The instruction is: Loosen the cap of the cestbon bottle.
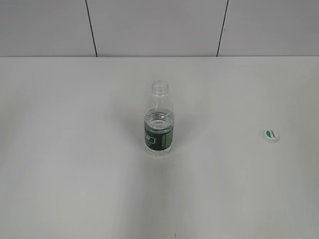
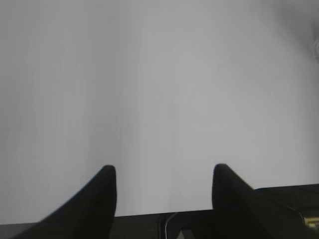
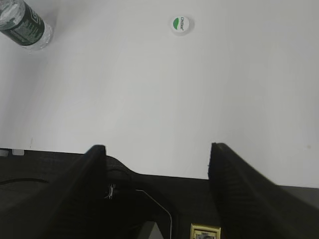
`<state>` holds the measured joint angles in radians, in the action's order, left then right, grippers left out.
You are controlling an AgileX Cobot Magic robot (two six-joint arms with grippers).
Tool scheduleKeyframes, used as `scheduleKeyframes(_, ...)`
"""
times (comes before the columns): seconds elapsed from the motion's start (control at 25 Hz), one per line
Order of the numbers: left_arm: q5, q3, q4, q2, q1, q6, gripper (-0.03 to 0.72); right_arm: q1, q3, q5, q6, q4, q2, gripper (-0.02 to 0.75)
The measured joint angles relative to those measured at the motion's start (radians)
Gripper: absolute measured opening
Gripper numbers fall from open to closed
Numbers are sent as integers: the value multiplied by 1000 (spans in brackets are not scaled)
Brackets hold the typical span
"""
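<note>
The cestbon bottle (image 1: 159, 121) stands upright mid-table, clear with a dark green label band, and its neck is open with no cap on it. Its lower body also shows at the top left of the right wrist view (image 3: 25, 25). The cap (image 1: 271, 135), white with a green patch, lies flat on the table far to the bottle's right, and appears again in the right wrist view (image 3: 180, 25). My left gripper (image 2: 164, 169) is open over bare table. My right gripper (image 3: 157, 148) is open, empty, well short of the cap. Neither arm shows in the exterior view.
The white table (image 1: 75, 174) spreads around the bottle. A grey panelled wall (image 1: 149, 25) rises behind the table's far edge. The table's near edge (image 3: 50, 149) and dark robot parts below it fill the bottom of the right wrist view.
</note>
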<state>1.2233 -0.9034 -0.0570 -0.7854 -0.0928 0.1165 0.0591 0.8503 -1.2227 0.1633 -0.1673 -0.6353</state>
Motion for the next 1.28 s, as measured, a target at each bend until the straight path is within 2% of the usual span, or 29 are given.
scheduleKeyframes(0.36,-30,155,9,352,0,-11,386,0,-182,-1,2,0,250,489)
scheduleKeyframes(0.52,-26,229,51,502,0,-37,385,0,-284,-1,30,0,351,489)
scheduleKeyframes(0.72,-7,259,62,681,0,-53,385,0,-301,21,37,-1,495,489)
scheduleKeyframes(0.92,3,287,63,784,0,-56,385,0,-302,24,38,-1,626,489)
scheduleKeyframes(1.28,4,326,67,791,0,-59,385,0,-303,26,41,7,642,489)
